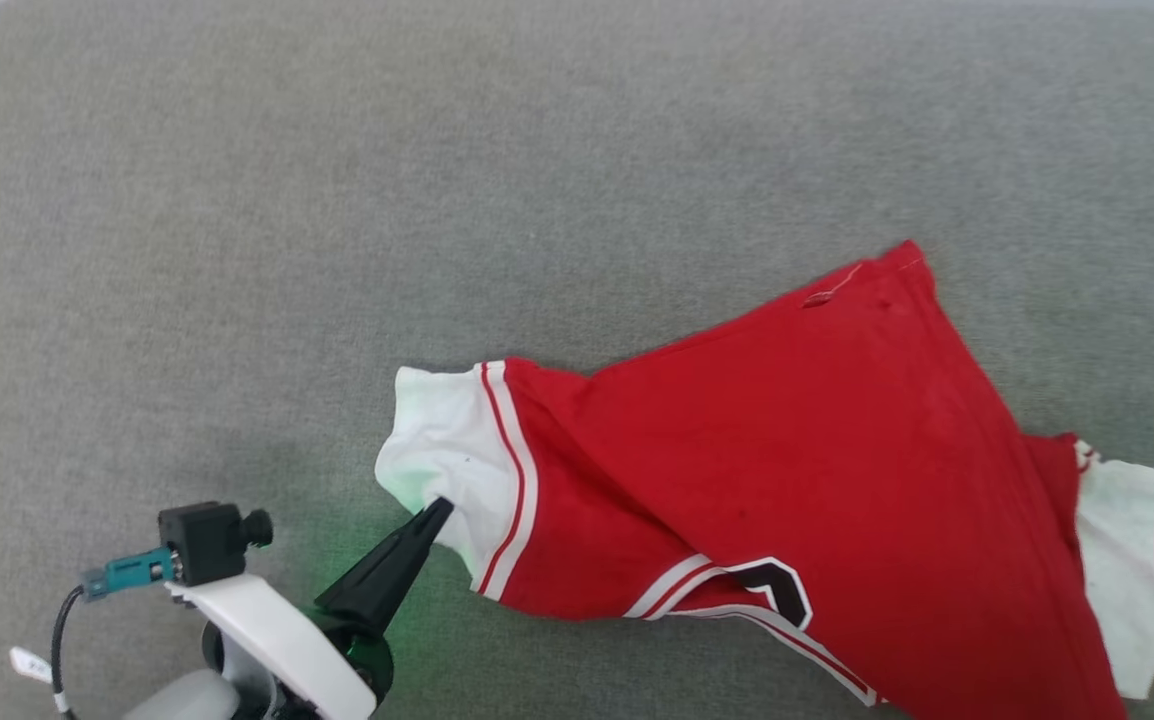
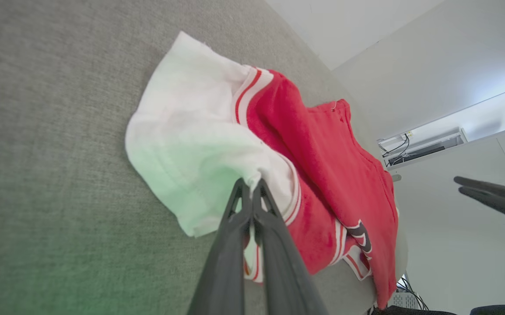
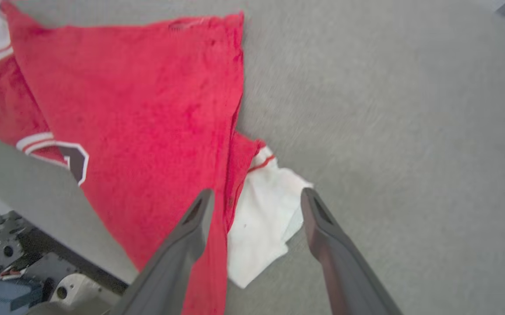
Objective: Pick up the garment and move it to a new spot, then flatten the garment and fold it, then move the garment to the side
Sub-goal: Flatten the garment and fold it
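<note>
Shirt (image 1: 787, 440) is lying bunched on the tabletop (image 1: 437, 150). Left end effector (image 1: 440, 510) is pinching one white sleeve (image 1: 437, 440); right end effector (image 3: 257, 197) is hovering spread above the other sleeve (image 3: 265, 218). Risk: a one-sided pull dragging wrinkles tighter, or the thin pinch slipping off.

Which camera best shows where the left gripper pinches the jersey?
Left wrist view: the left gripper is shut on the garment at its white sleeve, close up. The head view shows that pinch smaller; the right wrist view shows the other sleeve.
</note>
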Controlling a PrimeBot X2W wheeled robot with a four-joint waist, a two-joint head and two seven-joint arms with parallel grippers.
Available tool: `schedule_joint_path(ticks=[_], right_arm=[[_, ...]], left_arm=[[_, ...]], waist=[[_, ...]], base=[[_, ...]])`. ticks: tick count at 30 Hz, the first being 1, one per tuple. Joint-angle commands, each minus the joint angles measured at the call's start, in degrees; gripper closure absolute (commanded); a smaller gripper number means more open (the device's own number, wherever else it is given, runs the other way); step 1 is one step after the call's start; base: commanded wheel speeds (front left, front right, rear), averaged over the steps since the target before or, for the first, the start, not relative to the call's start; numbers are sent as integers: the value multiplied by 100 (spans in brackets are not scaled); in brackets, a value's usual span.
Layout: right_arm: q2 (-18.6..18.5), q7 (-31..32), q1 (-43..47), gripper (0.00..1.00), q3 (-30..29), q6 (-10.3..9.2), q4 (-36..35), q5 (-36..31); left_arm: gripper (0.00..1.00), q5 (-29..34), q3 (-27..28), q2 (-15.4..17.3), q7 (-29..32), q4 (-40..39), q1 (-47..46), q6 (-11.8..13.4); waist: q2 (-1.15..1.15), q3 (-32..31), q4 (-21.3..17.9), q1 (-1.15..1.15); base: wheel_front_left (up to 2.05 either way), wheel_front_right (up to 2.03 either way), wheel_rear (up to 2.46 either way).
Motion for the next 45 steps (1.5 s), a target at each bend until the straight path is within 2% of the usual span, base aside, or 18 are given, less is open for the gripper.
schedule_joint_path(ticks=[1,4,6,15,16,23,26,34,39,44,45], right_arm=[[-40,-56,-223,0,-6,0,21,2],[-242,-235,-1054,0,274,0,328,-124],[-349,-319,-1652,0,717,0,666,-239],[-236,-157,-3983,0,2676,0,2419,-676],[-236,-138,-4279,0,3071,0,2767,-733],[-292,-217,-4694,0,4227,0,3584,-631],[-358,-264,-4712,100,4575,15,3753,-501],[-205,-1391,-5197,100,4701,12,4135,-360],[-10,-2188,-5549,100,4359,0,4699,-456],[204,-2948,-6181,100,3745,0,5273,-671],[204,-2948,-6181,100,3745,0,5273,-671]], left_arm=[[100,43,4,-16,-11,-20,-89,14],[100,121,-10,-106,-11,-40,-210,14],[100,161,-16,-142,-10,-44,-282,14],[100,251,-17,-397,-10,-57,-714,14],[100,269,-9,-471,-10,-31,-778,14],[100,292,-51,-657,-6,26,-838,13],[100,275,-92,-691,-6,42,-808,13],[100,205,113,-562,-9,183,-617,14],[100,111,238,-314,-11,135,-895,14],[100,-111,365,-84,255,259,-1803,14],[100,-111,365,-84,255,259,-1803,14]], waist=[[0,79,60,0],[0,251,133,0],[0,386,173,0],[0,1113,465,0],[0,1205,509,0],[0,1261,597,0],[0,1183,593,0],[0,579,337,0],[0,246,124,0],[0,270,-89,0],[0,270,-89,0]], base=[[0,0,0],[0,0,0],[0,0,0],[0,0,0],[0,0,0],[0,0,0],[0,0,0],[0,0,0],[0,0,0],[0,0,0],[0,0,0]])
